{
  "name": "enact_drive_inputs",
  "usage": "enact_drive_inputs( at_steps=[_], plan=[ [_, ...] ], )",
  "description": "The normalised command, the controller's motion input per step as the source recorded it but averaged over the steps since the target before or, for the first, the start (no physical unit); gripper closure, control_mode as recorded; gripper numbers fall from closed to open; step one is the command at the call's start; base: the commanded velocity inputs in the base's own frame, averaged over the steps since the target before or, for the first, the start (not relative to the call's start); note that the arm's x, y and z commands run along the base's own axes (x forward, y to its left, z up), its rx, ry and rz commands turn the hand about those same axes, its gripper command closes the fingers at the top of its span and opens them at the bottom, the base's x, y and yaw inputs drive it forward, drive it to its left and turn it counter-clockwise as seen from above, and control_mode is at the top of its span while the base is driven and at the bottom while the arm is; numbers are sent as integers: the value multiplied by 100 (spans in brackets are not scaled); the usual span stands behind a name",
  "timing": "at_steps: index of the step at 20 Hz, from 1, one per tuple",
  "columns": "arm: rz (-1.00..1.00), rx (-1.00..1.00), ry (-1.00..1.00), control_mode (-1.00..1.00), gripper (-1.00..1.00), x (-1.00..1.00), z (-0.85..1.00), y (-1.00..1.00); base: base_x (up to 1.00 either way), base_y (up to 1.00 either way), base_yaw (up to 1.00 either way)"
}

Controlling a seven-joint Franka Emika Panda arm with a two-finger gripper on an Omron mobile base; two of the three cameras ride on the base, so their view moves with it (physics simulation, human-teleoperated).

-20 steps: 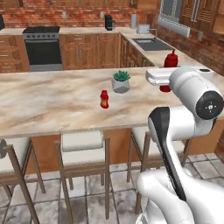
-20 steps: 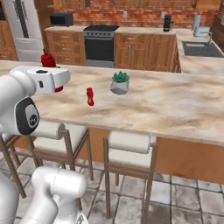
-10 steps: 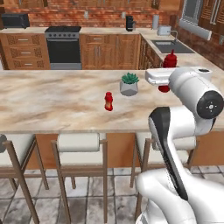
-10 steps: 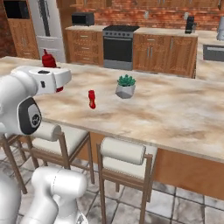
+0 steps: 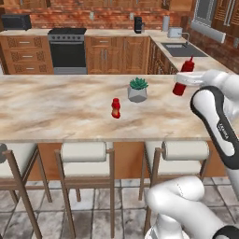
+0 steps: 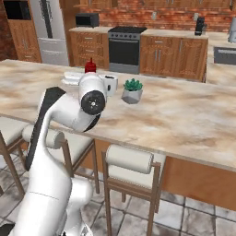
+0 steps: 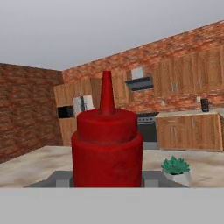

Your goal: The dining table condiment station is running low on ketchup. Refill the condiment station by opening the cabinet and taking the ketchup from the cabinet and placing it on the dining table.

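My own fingers cross the middle of the ketchup (image 5: 183,75) in the left base view, so I can see its lower half below them. In the right base view only its red top (image 6: 90,67) clears my arm. In the hand view its base (image 7: 107,148) is cut off at the bottom.

ketchup (image 6: 90,66) above dining table (image 6: 184,115), small plant (image 6: 132,90) nearby

Rises from the near side, elbow bent high, forearm reaching level toward the far side; claw (image 5: 183,84) clamped on the ketchup (image 5: 183,77), held upright.
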Motion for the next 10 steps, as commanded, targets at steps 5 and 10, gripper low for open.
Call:
enact_drive_inputs(
  at_steps=[5, 10],
  plan=[
    [28, 4, 14, -100, 100, 100, -47, -44, 0, 0, 0],
    [15, -2, 8, -100, 100, 87, -53, -11, 0, 0, 0]
  ],
)
